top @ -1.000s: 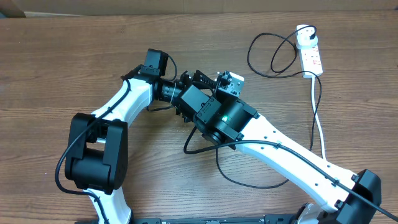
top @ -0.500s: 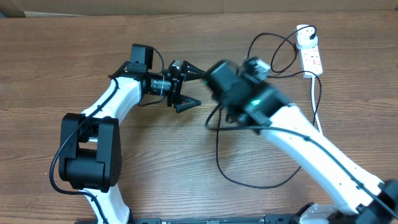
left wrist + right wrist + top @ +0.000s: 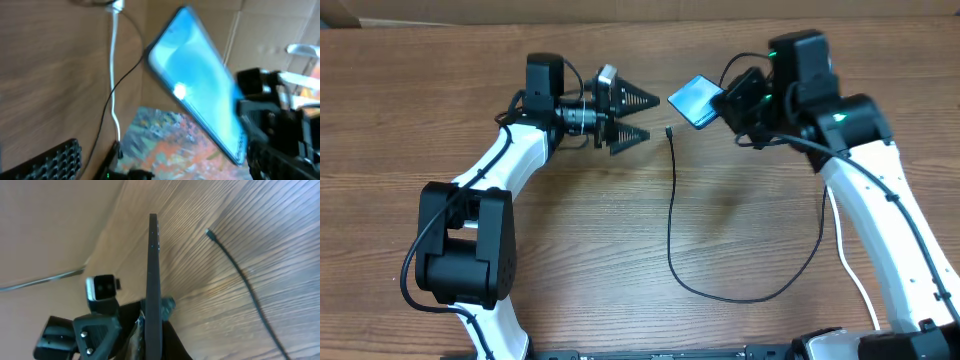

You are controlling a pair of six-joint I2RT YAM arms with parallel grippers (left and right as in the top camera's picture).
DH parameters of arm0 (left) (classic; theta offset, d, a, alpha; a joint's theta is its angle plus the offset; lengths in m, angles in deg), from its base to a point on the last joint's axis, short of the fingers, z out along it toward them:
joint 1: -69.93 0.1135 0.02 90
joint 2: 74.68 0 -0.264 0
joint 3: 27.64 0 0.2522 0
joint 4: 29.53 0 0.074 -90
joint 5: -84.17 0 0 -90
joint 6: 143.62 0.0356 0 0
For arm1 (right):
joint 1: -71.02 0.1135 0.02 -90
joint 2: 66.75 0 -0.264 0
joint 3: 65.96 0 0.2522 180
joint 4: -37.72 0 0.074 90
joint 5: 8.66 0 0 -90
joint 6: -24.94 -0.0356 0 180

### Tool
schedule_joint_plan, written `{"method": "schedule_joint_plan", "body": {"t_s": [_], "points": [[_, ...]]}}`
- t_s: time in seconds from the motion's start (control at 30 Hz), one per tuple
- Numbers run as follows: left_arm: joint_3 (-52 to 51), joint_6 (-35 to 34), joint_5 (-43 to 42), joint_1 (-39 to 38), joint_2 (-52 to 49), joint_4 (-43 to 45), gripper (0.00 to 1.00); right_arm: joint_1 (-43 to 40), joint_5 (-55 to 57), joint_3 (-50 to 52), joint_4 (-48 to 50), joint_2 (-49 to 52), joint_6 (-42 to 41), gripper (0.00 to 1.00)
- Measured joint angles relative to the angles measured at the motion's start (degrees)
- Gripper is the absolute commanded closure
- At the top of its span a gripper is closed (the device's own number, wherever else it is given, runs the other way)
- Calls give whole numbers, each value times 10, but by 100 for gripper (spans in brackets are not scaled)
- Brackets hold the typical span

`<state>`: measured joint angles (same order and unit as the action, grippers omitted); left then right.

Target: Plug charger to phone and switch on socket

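Phone (image 3: pixel 692 98) first, says the operator; where is it, and how does it look?

Me: Up off the worktop (image 3: pixel 440 120) and tilted; my right fingers (image 3: pixel 722 102) are clamped on one end of it. It is slim and dark-edged, and its screen glows pale blue. My left wrist camera sees that screen slanting across the picture, too blurred to read; my right wrist camera sees it edge-on, as a thin dark line.

Operator: And your left fingers (image 3: pixel 628 117)?

Me: Spread wide and holding nothing; they point at the phone's free end and are near it but apart. The charger (image 3: pixel 672 205) has its small tip on the wood just beside my nearer left fingertip, clear of the phone.

Operator: Room to move?

Me: Open wood lies between my two arms. The black cable runs from its tip toward my base, then curves right and passes under my right arm. The far worktop edge is well beyond both sets of fingers, with cardboard (image 3: pixel 620 8) behind it.
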<state>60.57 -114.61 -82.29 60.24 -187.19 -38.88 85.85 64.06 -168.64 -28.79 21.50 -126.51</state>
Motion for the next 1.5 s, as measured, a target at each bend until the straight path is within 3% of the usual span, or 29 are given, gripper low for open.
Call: {"method": "schedule_joint_plan", "body": {"t_s": [0.23,0.33,0.43,0.57,0.77,0.93,1.1,1.5], "points": [[2,-156,10,-22,0,225,0,-8,-53,0,11,0,0,96],[2,-202,13,-35,0,266,1,-8,-60,0,24,0,0,96],[2,-229,16,-43,0,271,1,-8,-66,0,28,0,0,96],[2,-259,22,-46,0,269,12,-8,-70,0,39,0,-1,96],[2,-311,38,-46,0,269,45,-8,-74,0,44,0,-8,96],[2,-353,48,-47,0,269,38,-5,-73,0,52,0,-11,96],[2,-399,52,-58,0,269,39,14,-65,0,68,0,-16,96],[2,-454,59,-67,0,271,60,37,-25,0,64,0,-31,96]]}}
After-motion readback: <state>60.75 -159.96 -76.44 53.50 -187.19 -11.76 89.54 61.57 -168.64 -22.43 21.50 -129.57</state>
